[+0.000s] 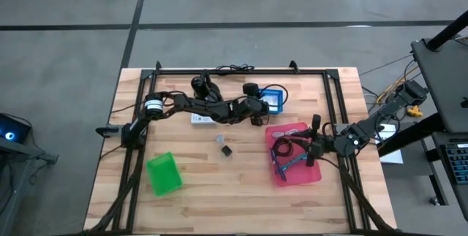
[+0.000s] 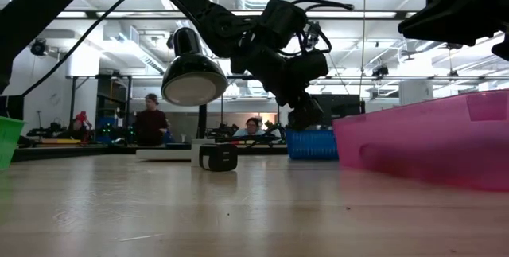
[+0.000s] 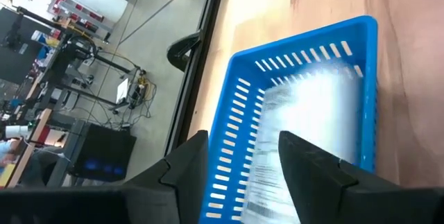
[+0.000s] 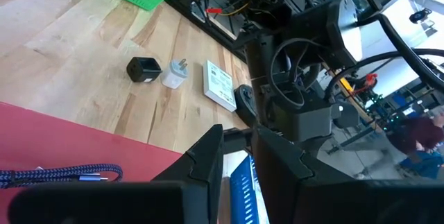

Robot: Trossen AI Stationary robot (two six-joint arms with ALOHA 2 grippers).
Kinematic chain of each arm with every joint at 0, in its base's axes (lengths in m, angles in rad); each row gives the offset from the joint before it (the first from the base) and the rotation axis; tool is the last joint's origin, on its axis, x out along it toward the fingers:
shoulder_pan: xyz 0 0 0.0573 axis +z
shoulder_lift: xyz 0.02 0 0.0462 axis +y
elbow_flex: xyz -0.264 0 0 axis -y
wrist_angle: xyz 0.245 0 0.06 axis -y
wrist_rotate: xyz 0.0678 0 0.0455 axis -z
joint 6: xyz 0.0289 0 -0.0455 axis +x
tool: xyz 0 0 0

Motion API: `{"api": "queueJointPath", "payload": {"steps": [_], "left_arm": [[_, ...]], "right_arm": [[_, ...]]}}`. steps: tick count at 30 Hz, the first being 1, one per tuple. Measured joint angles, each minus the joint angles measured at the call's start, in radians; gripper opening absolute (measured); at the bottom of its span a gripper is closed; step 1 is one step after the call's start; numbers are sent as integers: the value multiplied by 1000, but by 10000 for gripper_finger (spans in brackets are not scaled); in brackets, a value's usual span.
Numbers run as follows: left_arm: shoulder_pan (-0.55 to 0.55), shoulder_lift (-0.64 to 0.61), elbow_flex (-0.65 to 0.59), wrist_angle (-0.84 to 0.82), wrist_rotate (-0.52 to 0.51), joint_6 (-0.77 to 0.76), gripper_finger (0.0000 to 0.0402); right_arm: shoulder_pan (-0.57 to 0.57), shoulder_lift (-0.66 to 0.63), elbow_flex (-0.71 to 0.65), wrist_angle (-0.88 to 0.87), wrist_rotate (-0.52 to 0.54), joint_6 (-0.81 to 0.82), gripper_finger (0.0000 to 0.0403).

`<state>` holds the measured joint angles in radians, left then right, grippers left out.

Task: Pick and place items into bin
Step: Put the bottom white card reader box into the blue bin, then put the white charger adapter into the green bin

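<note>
Left tool point(image 3: 239, 165) apart, empty, over blue basket point(image 3: 361, 44) holding white card point(image 3: 305, 127).

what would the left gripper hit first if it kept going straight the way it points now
Most likely the blue basket: the left gripper points into its open top, fingers apart, at the clear packet inside. Depth is unclear.

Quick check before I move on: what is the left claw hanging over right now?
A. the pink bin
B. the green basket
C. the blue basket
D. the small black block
C: the left wrist view looks past the left claw, fingers apart and empty, straight into the blue basket, which already holds a white printed packet; the high view also puts that arm's tip at the blue basket.
</note>
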<state>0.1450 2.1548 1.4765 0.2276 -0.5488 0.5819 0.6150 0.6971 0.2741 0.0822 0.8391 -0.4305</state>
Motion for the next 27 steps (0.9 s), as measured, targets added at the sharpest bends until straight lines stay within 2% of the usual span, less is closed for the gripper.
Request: {"api": "queueJointPath", "payload": {"steps": [19,27], "left_arm": [[-45,-11,-1,3,-2,0,160],[-103,-55,-2,-12,-61,9,160]], "right_arm": [[0,0,0,0,0,0,68],[0,0,0,0,0,-7,68]]}}
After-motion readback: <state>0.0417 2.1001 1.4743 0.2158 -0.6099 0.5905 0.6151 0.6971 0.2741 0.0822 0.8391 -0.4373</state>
